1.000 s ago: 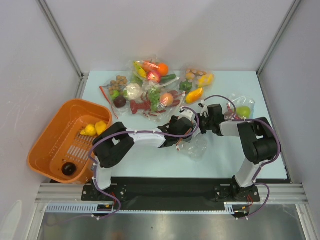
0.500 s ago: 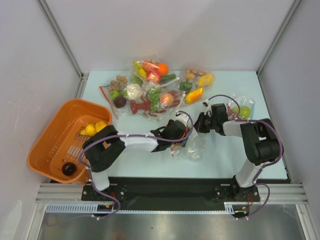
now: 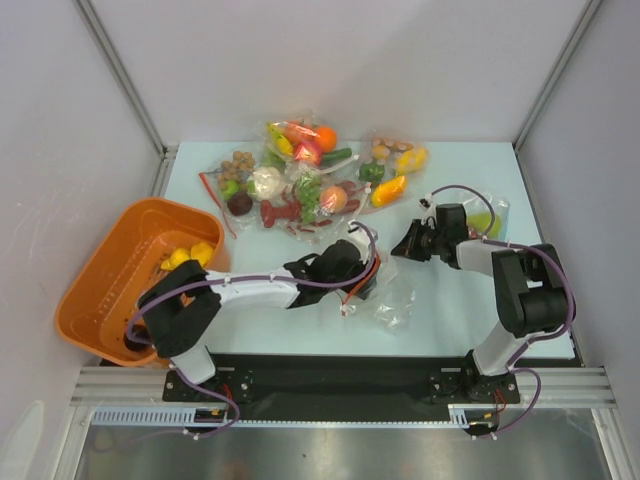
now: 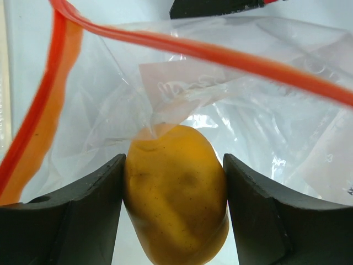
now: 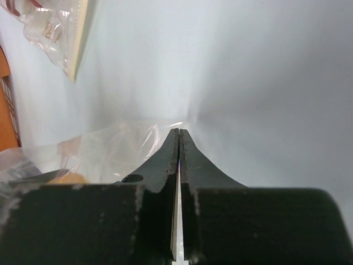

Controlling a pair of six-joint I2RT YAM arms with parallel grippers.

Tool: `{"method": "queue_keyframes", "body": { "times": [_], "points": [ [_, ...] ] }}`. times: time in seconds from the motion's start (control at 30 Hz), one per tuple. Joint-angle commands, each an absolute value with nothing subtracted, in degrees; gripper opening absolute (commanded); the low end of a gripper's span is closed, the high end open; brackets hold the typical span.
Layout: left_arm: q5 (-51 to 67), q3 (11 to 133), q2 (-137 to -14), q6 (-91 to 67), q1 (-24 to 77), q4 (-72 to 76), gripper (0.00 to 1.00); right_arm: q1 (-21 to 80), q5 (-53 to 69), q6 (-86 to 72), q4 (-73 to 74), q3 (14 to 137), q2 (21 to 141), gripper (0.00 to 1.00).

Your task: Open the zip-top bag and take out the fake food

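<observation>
While the pale blue table (image 3: 481,302) carried everything, the orange basket (image 3: 100,240) at its left edge was the biggest thing on it, followed by the pile of other filled bags (image 3: 300,185) at the back. The zip-top bag (image 3: 395,295) lay crumpled near the middle of the table, just beside the left gripper (image 3: 352,272). Its mouth stood open: in the left wrist view the orange-red zip strip (image 4: 220,55) ran in two separate lines, with clear film spread between them.

That gripper's two fingers (image 4: 88,204) were clamped on a yellow toy fruit (image 4: 175,193), touching it on both sides. A fold of film rested against the fruit's top, so whether it was fully clear of the mouth could not be told.

The right gripper (image 3: 408,245) hung a little to the right, its jaws pressed flat together. Film showed just past its tips, but a pinch on it could not be confirmed.

Two yellow pieces (image 3: 190,257) lay in the basket. By my judgement the opening was done and unloading was well along. This fruit remained to be carried over, and no other food showed through the film.
</observation>
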State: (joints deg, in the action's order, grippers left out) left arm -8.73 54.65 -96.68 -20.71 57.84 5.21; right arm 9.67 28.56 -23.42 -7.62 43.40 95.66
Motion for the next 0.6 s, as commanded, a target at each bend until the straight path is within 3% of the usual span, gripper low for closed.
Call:
{"method": "queue_keyframes", "body": {
  "times": [0.0,0.33,0.57],
  "points": [
    [-7.2,53.3,-88.8,-19.4,58.1,5.7,0.40,8.4,27.7,-22.0,-7.4,43.5,93.4,0.00],
    [-10.7,51.3,-83.2,-17.5,57.7,3.3,0.41,6.9,30.3,-21.9,-5.1,41.3,86.2,0.00],
    [-15.8,51.1,-84.2,-17.4,57.3,1.1,0.40,6.9,30.8,-21.5,-0.3,36.5,73.3,0.25]
  ]
}}
